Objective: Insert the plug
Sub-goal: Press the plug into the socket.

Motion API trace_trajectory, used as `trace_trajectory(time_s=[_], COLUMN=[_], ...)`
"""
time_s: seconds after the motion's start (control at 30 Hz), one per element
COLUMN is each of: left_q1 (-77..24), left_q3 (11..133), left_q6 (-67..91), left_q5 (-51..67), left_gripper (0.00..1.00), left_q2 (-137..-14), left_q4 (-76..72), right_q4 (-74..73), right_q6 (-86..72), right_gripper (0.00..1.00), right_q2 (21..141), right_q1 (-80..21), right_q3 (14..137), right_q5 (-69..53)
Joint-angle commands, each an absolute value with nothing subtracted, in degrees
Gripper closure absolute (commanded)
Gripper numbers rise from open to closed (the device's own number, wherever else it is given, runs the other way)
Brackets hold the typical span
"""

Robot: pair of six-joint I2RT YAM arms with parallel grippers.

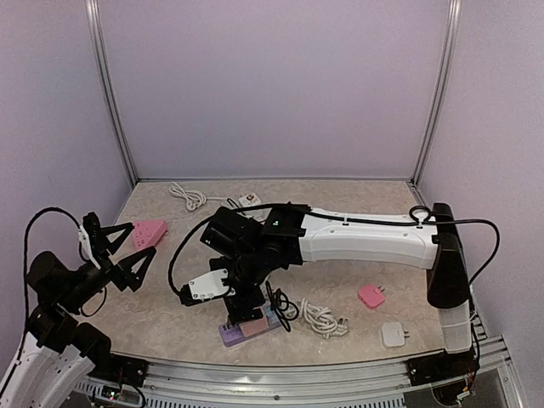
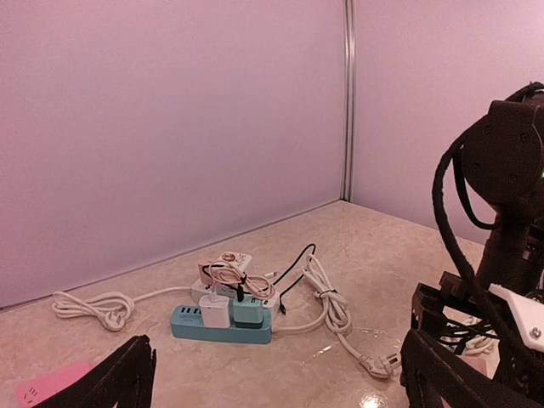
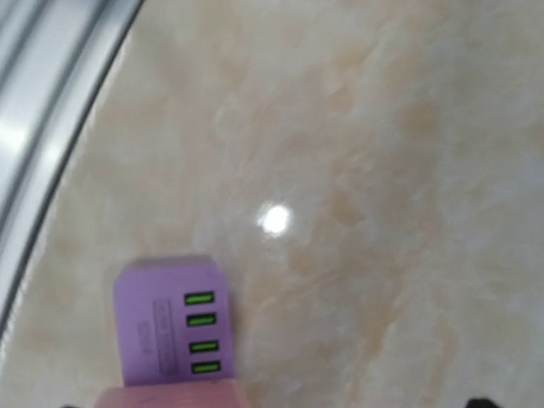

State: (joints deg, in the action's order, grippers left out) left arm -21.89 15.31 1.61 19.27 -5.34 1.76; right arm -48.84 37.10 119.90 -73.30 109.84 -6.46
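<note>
**Marbled table [image 1: 161,323]: pink plug [image 1: 255,326] on purple power strip [image 1: 229,336]**

Nearest me, the plug sits on the strip's top, with the right gripper [image 1: 242,304] directly above. Its fingers are spread wide. Farther left, the left gripper [image 1: 119,252] hangs, fingers spread wide, empty. A white cable [image 1: 189,197] lies by the back wall.

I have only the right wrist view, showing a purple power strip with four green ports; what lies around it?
Observer: A coiled white cable lies just right of the purple power strip.
Operator: Are any loose plugs about?
Observer: A small pink plug adapter lies farther right, unplugged.
Operator: And my other gripper?
Observer: The left gripper hangs open at the far left, away from the strip.
</note>
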Motion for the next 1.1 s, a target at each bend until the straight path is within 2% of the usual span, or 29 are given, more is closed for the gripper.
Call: trace_trajectory(time_s=[0.0, 0.4, 0.6, 0.7, 0.8, 0.83, 1.07], left_q1=[-19.05, -17.59, -17.56, -17.55, -17.58, -17.57, -17.64], left_q3=[12.99, 11.47, 11.34, 11.26, 11.25, 11.24, 11.29], left_q6=[5.85, 5.90, 5.89, 5.89, 5.91, 5.90, 5.57], left_q5=[19.82, 19.64, 19.40, 19.36, 19.36, 19.38, 19.46], left_gripper=[0.02, 0.01, 0.01, 0.01, 0.01, 0.01, 0.01], left_q2=[-4.64, -4.28, -4.40, -4.31, -4.22, -4.14, -4.39], left_q4=[0.47, -2.06, -2.13, -2.13, -2.14, -2.18, -1.90], right_q4=[-62.95, -64.41, -64.85, -65.02, -64.04, -63.76, -62.59], right_q6=[43.84, 43.92, 43.81, 43.25, 42.73, 42.72, 40.23], right_gripper=[0.05, 0.07, 0.17, 0.25, 0.55, 0.59, 0.62], right_q2=[124.27, 123.08, 123.75, 123.54, 122.96, 122.77, 121.65], right_q1=[-73.07, -71.93, -71.87, -71.87, -71.84, -71.85, -71.81], right_q3=[115.89, 114.65, 113.81, 113.21, 111.40, 110.56, 104.49], right_q5=[-5.46, -7.64, -3.81, -3.77, -3.95, -4.22, -5.53])
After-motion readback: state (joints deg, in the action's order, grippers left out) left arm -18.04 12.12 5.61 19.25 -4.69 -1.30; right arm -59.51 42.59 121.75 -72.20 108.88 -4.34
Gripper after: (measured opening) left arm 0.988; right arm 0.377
